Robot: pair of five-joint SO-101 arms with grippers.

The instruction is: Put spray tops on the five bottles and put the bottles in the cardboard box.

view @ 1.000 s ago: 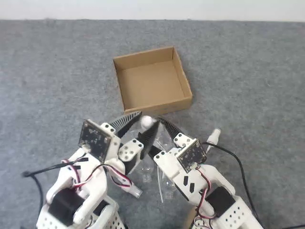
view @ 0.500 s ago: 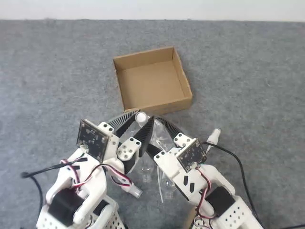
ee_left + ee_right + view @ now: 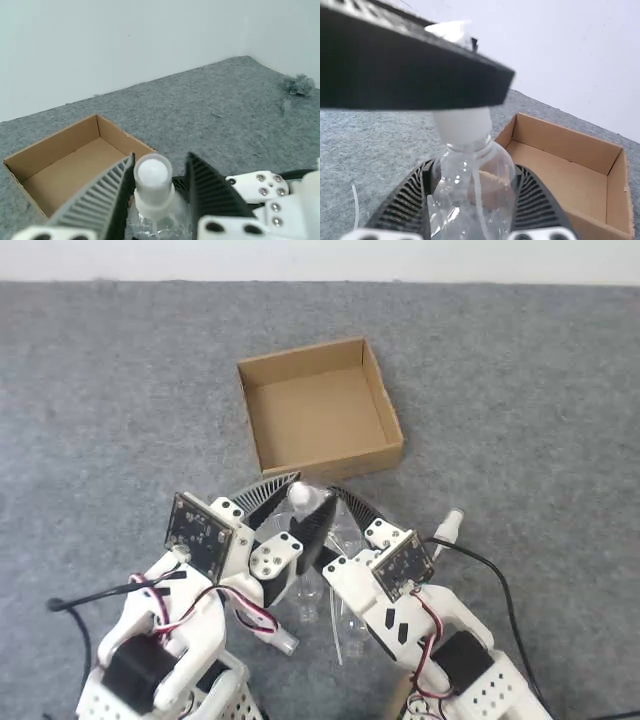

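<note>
A clear plastic bottle (image 3: 470, 195) stands upright between the two fingers of my right gripper (image 3: 472, 172), which is shut on its body. A white spray top (image 3: 152, 175) sits on the bottle's neck, and my left gripper (image 3: 160, 164) is opening with a finger on either side of that top. In the high view the spray top (image 3: 303, 497) and bottle (image 3: 340, 528) are just in front of the open cardboard box (image 3: 320, 410), whose inside is bare. One black finger of the left gripper (image 3: 410, 70) crosses the right wrist view above the bottle.
A loose white spray top (image 3: 453, 523) lies on the grey carpet to the right of the right arm. More clear bottles (image 3: 310, 602) and a thin tube (image 3: 335, 632) lie beneath the two arms.
The left gripper swung the spray top a little left and toward the box, then came back over the bottle. The right arm and bottle stayed put.
</note>
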